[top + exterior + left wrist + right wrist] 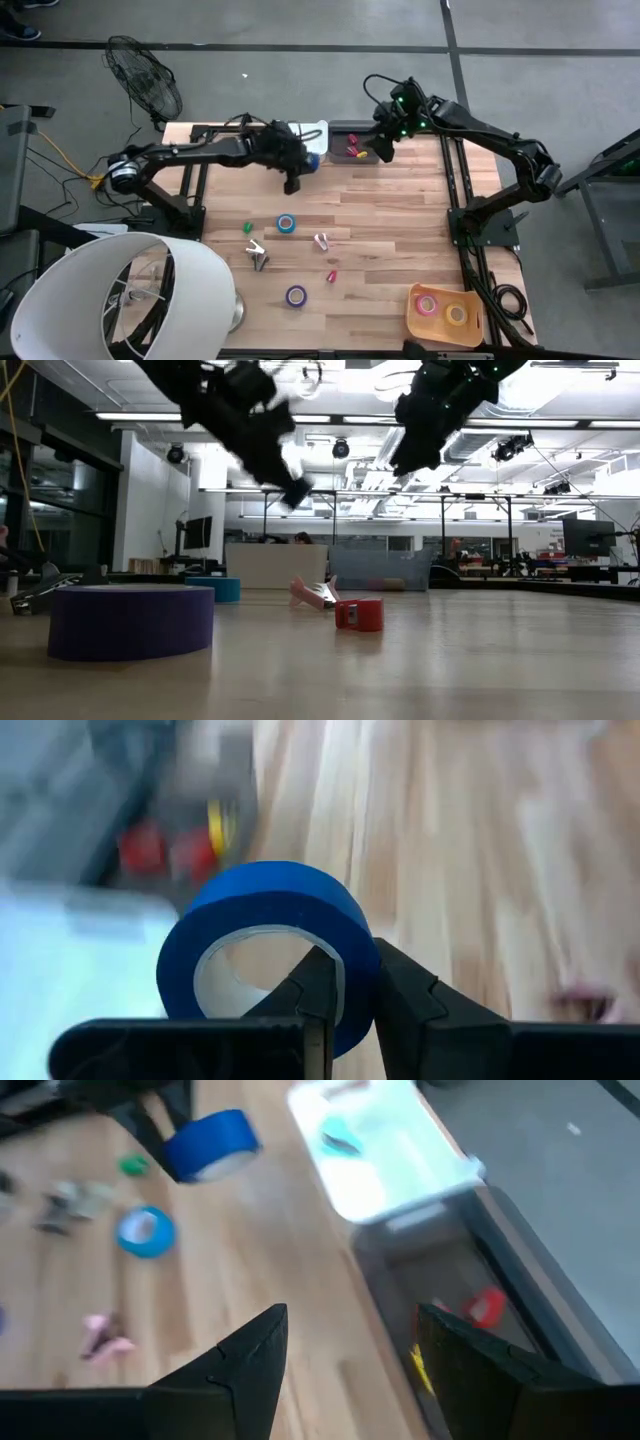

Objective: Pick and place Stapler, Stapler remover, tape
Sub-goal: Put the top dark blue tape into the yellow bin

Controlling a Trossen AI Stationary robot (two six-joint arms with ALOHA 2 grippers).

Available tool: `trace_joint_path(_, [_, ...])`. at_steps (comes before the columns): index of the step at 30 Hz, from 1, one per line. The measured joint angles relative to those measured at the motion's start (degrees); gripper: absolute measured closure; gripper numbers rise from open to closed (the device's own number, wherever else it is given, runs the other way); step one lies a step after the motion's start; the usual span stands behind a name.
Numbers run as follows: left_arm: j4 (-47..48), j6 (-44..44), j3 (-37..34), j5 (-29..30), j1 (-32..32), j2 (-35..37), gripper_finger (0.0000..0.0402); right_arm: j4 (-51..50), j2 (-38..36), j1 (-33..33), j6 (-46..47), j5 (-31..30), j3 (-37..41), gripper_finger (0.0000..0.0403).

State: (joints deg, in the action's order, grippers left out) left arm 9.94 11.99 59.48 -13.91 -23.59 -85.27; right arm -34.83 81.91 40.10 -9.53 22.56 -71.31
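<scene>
Left gripper [345, 995] clamped on blue tape roll [268, 920], seen in wrist view; right gripper [345, 1365] apart.

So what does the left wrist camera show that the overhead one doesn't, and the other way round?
Only the left wrist view shows the left gripper pinching the wall of the blue tape roll, one finger inside its hole. Only the high view shows the right gripper waiting above the dark bin, and the orange tray holding two rolls. Both show the wooden table and the blue roll itself.
</scene>
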Motion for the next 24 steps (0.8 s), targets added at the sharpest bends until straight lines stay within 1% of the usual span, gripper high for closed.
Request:
trace_joint_path(5, [-6.6,2.3,3.1,-4.4,0.0,0.6,0.0362,4.0,0.0,0.0,-1.3,9.6,0.0,0.0190])
trace_joint_path(8, [-9.2,2.8,4.6,-7.8,0.0,0.6,0.0361,7.5,0.0,-0.7,-1.9,12.4,0.0,0.0190])
trace_joint_path(11, [-14.0,2.4,5.1,-11.0,0.0,0.6,0.0361,11.8,0.0,-2.6,-3.3,12.5,0.0,0.0191])
trace_joint_path(15, [-19.5,0.0,5.1,-13.1,0.0,0.6,0.0361,17.3,0.0,-5.8,-4.5,12.1,0.0,0.0194])
trace_joint_path(20, [-24.3,-1.4,5.1,-16.5,0.0,0.6,0.0360,23.5,0.0,-8.7,-4.5,8.6,0.0,0.0194])
trace_joint_path(24, [-26.2,-3.1,5.1,-19.3,0.0,0.6,0.0360,25.6,0.0,-10.1,-5.3,4.8,0.0,0.0194])
